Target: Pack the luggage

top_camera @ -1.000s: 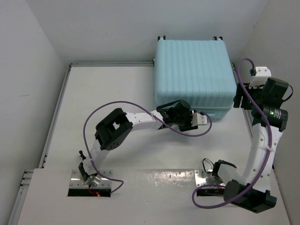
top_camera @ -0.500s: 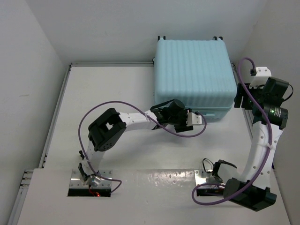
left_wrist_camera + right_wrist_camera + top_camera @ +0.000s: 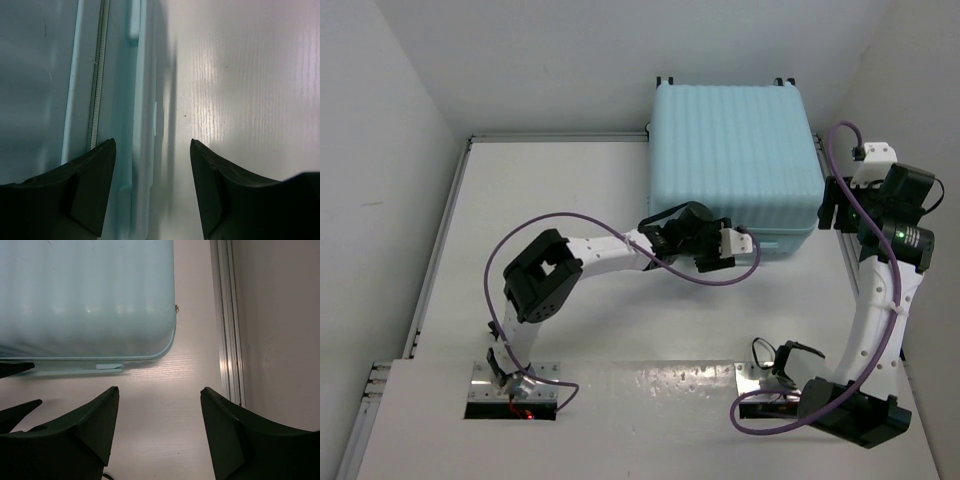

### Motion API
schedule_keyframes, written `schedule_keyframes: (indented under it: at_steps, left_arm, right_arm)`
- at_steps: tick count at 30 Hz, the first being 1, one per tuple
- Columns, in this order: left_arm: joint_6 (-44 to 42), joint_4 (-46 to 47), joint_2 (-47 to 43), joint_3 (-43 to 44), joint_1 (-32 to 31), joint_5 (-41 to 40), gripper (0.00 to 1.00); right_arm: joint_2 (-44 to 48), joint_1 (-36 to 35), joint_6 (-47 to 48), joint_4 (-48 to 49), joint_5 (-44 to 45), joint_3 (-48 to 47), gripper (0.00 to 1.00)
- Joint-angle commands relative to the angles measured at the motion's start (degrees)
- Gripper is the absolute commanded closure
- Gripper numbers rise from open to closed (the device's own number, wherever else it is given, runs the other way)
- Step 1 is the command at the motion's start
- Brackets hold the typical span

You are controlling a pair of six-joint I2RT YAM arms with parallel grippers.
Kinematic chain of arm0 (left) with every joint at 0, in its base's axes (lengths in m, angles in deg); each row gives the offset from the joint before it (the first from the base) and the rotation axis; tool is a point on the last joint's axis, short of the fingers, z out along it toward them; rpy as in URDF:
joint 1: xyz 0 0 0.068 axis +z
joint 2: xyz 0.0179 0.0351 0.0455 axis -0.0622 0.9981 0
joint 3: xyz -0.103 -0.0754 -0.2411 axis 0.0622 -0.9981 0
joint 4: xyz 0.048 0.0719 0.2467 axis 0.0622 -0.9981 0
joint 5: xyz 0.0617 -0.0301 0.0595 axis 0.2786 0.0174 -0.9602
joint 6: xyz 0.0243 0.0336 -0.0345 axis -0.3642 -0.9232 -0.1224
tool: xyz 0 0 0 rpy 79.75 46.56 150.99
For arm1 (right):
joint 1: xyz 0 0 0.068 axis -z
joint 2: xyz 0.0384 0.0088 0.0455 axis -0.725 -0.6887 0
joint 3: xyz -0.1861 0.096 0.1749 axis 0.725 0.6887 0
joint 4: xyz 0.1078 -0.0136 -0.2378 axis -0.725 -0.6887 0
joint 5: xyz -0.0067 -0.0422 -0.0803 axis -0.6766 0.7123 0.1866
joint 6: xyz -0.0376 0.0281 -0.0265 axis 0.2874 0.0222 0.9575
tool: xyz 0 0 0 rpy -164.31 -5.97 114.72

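The luggage (image 3: 735, 150) is a large pale blue ribbed suitcase lying closed at the back right of the table. My left gripper (image 3: 740, 241) is open and empty at its near side. In the left wrist view the jaws (image 3: 152, 142) straddle the lower edge of the shell, with the zip line (image 3: 97, 75) running along the luggage's side (image 3: 40, 75). My right gripper (image 3: 832, 215) is open and empty beside the near right corner. In the right wrist view (image 3: 159, 389) it hovers over bare table just short of the luggage (image 3: 85, 295).
The white table (image 3: 570, 200) is walled on the left, back and right. A metal rail (image 3: 227, 315) runs along the right edge next to the right gripper. Purple cables (image 3: 520, 245) loop over both arms.
My left gripper has moved a little farther back, closing in on the suitcase's near side. The right arm has hardly moved.
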Motion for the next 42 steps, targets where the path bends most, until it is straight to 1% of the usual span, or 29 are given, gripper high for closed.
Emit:
schedule_keyframes:
  at_steps: [1, 6, 10, 11, 13, 14, 16, 17, 18, 20, 21, 23, 24, 25, 26, 27, 28, 29, 30, 31, 33, 34, 36, 40, 42]
  left_arm:
    - [-1.7, 3.2, 2.0, 5.6, 1.9, -2.4, 0.35]
    - [-3.7, -3.1, 6.9, 10.0, 2.4, -2.4, 0.36]
    - [-4.5, -6.8, 10.4, 10.5, 2.4, -1.7, 0.42]
    - [-5.1, -8.1, 12.2, 12.1, 2.4, -1.7, 0.45]
    - [-4.5, -10.2, 13.7, 12.7, 2.4, -3.1, 0.46]
    - [-4.5, -10.7, 14.5, 13.3, 2.4, -5.5, 0.46]
    - [-3.9, -13.3, 17.5, 15.1, 2.4, -9.9, 0.5]
    - [-3.1, -14.2, 18.6, 16.3, 1.9, -14.6, 0.51]
    - [-3.1, -15.6, 19.8, 19.1, 1.9, -16.2, 0.52]
    - [-2.0, -19.3, 22.3, 21.4, 2.5, -19.2, 0.54]
    - [-2.0, -21.0, 22.3, 22.0, 2.5, -19.2, 0.54]
    - [-2.0, -22.2, 22.3, 22.0, 4.4, -18.4, 0.58]
    - [-2.0, -24.1, 22.3, 22.0, 5.1, -17.9, 0.61]
    - [-1.2, -25.1, 22.3, 22.0, 6.7, -17.3, 0.63]
    - [-1.2, -26.0, 22.3, 21.5, 7.6, -17.3, 0.65]
    - [-1.2, -27.2, 21.7, 21.5, 8.6, -17.3, 0.7]
    - [-1.2, -28.7, 21.7, 21.0, 9.6, -17.3, 0.73]
    - [-1.2, -28.7, 21.2, 20.3, 11.7, -17.3, 0.75]
    - [-1.2, -28.7, 20.1, 18.7, 12.8, -16.8, 0.81]
    - [-1.2, -29.2, 20.1, 18.1, 13.8, -16.8, 0.84]
    - [-0.6, -29.2, 19.3, 16.5, 16.7, -15.9, 0.89]
    - [-0.6, -29.2, 18.4, 16.5, 17.5, -15.3, 0.95]
    - [-0.6, -29.7, 17.5, 14.5, 19.7, -15.3, 1.0]
    - [-1.8, -29.7, 15.4, 11.8, 22.9, -15.3, 1.0]
    - [-2.4, -29.7, 13.8, 10.1, 24.3, -15.9, 1.0]
  right_arm:
    - [-0.4, 0.3, -0.5, 2.1, -0.8, -1.4, 0.34]
    - [-1.2, 0.3, 0.1, 2.1, -0.6, -1.5, 0.34]
    - [-1.5, 0.4, 1.0, 2.4, -1.1, -0.5, 0.34]
    - [-1.8, 0.2, 1.1, 2.4, -1.3, 0.0, 0.34]
    - [-2.1, 0.3, 1.4, 3.1, -1.8, 1.4, 0.36]
    - [-2.3, 0.2, 1.3, 3.3, -2.0, 1.8, 0.36]
    - [-3.0, 0.3, 1.1, 3.8, -3.3, 2.3, 0.36]
    - [-3.3, 0.2, 1.1, 4.2, -4.0, 2.6, 0.36]
    - [-3.6, 0.3, 1.0, 4.2, -4.5, 2.8, 0.36]
    - [-3.6, 0.3, 1.1, 4.9, -7.2, 3.4, 0.36]
    - [-3.7, 0.3, 1.8, 5.2, -8.9, 3.8, 0.36]
    - [-3.6, 0.9, 2.5, 5.8, -10.3, 4.8, 0.36]
    - [-3.7, 1.5, 3.6, 6.3, -13.9, 5.1, 0.36]
    - [-3.9, 4.0, 3.7, 6.2, -15.2, 5.1, 0.36]
    - [-4.3, 4.9, 3.9, 6.1, -18.1, 4.8, 0.36]
    - [-5.6, 6.1, 4.1, 5.7, -19.7, 4.6, 0.36]
    - [-6.4, 9.0, 3.8, 5.0, -24.0, 3.8, 0.36]
    - [-7.1, 10.1, 3.8, 4.8, -25.6, 3.0, 0.36]
    - [-7.5, 10.9, 4.0, 4.1, -26.9, 2.6, 0.37]
    - [-8.5, 12.7, 5.6, 3.5, -30.6, 2.2, 0.37]
    - [-8.9, 15.2, 7.2, 3.1, -32.8, 2.5, 0.4]
    - [-9.3, 15.6, 9.4, 2.7, -35.0, 2.6, 0.4]
    - [-9.6, 16.8, 13.3, 1.0, -37.3, 3.3, 0.44]
    - [-11.7, 17.8, 19.1, -2.5, -43.1, 3.9, 0.53]
    - [-13.0, 17.8, 22.2, -3.9, -45.7, 4.0, 0.55]
